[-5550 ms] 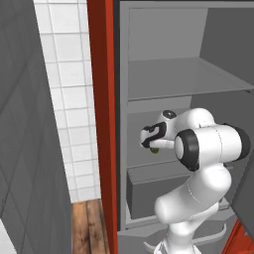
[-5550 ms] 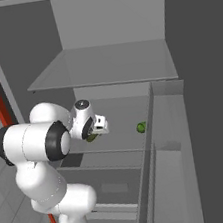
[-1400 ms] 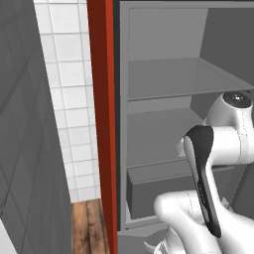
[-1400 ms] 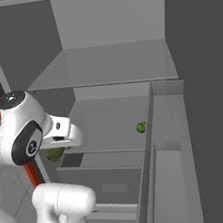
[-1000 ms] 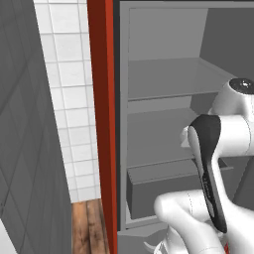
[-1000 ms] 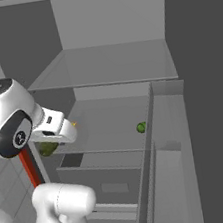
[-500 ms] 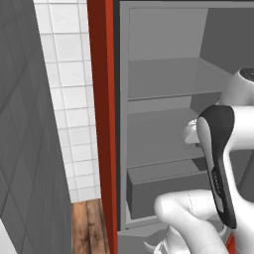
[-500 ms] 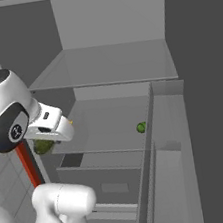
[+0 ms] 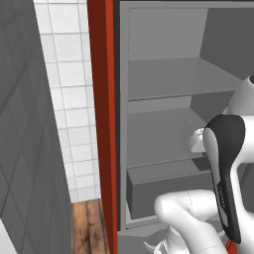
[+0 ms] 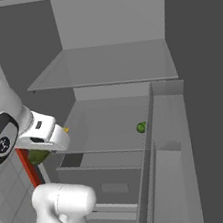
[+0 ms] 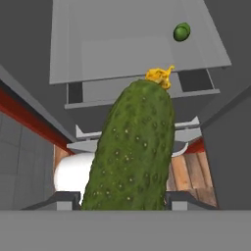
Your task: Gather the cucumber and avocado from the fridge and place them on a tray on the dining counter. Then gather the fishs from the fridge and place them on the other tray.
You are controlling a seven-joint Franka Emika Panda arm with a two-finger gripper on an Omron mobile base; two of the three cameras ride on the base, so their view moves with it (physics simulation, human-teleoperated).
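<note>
Since the earlier frames the arm has pulled back out of the fridge point(image 9: 163, 89). From the right base view, the avocado point(image 10: 141, 127) lies on the middle shelf point(image 10: 110, 121). From the hand view, the gripper point(image 11: 122, 200) is closed around the cucumber point(image 11: 132, 152). Holding firm and swinging slowly toward the tray seems best. No writing is readable.

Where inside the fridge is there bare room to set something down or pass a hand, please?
The upper shelf looks bare across its whole surface. The middle shelf is bare apart from the avocado at its right edge beside the inner wall. It is tightest at the front left, where the gripper, shut on the cucumber, hangs by the red door edge.
</note>
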